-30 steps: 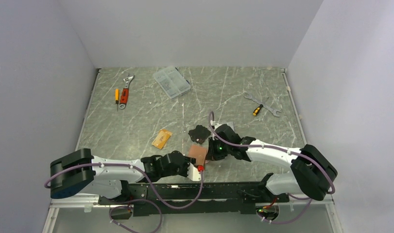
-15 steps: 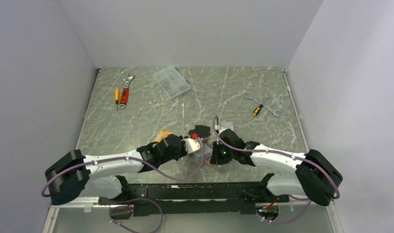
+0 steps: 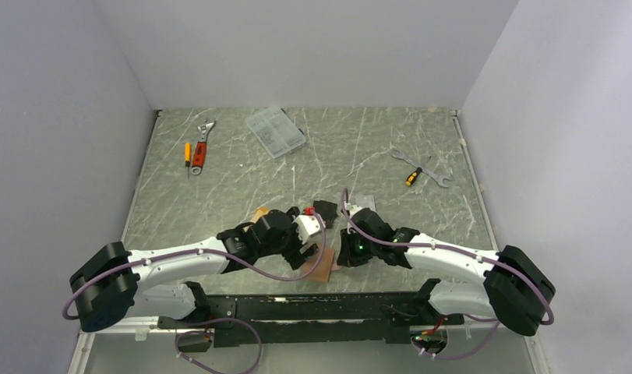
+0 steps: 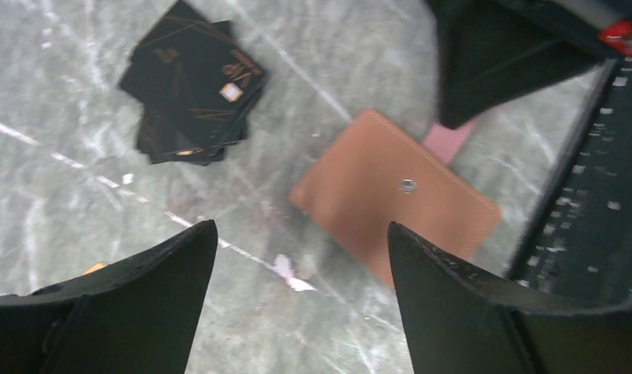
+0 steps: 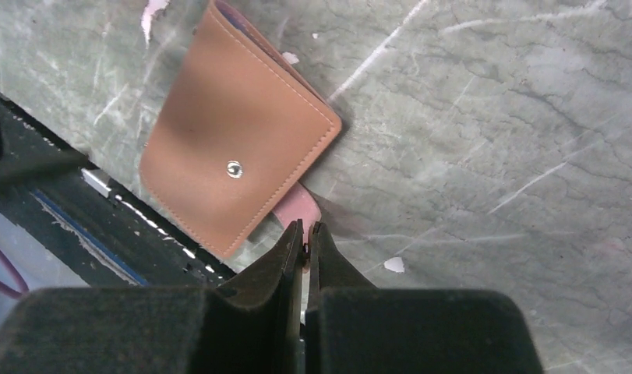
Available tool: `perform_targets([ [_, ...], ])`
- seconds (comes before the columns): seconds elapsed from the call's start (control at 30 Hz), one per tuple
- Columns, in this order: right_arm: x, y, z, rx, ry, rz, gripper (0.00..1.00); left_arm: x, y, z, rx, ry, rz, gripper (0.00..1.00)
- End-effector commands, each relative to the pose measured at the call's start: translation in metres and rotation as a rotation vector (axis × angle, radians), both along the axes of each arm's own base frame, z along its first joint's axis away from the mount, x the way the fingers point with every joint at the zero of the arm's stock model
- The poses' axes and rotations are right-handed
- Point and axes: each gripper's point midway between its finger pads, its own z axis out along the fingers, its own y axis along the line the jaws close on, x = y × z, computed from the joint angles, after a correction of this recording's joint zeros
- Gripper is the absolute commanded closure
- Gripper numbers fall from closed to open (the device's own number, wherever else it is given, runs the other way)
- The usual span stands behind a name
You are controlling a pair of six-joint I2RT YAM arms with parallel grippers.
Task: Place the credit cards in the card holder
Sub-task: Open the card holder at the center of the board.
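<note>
Because the card holder (image 5: 234,132) lies folded on the table (image 3: 359,148) at about 6 o'clock, close to the near edge, no card can go in yet, and both arms bend in over it. The left arm (image 3: 180,261) reaches in from 8 o'clock and the right arm (image 3: 445,253) from 4 o'clock, so one can probably pin the wallet while the other opens it.

At 11 o'clock, well apart from the work, sits a clear compartment box (image 3: 275,131); what is in it is too small to tell. The card holder shows only its tan-pink outside, and no card is seen in it.

Hanging above the wallet's 10 o'clock side, the left gripper (image 4: 299,226) has its jaws spread wide with nothing between them, which looks ready for a grasp. The right gripper (image 5: 305,230) has its jaws pressed together, tips at the end of the pink tab (image 5: 297,204) that sticks out from under the wallet at 3 o'clock. Whether they pinch the tab or merely press on it I cannot tell.

A black flat stack (image 4: 192,82) lies near the wallet, toward 12 o'clock. One orange card (image 3: 259,213) lies on the table just left of the centre, half hidden behind the left arm. Smallest is the snap stud (image 5: 234,168), unfastened on the wallet's outer face.
</note>
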Motion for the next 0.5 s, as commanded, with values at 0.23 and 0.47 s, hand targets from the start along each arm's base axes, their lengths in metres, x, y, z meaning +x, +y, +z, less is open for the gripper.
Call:
perform_targets([
  [0.23, 0.017, 0.024, 0.057, 0.101, -0.101, 0.029, 1.0, -0.054, -0.05, 0.015, -0.058, -0.144, -0.365, 0.04],
  [0.47, 0.018, 0.037, 0.082, 0.17, -0.128, 0.08, 1.0, -0.045, -0.051, 0.015, -0.025, -0.279, -0.303, 0.05],
])
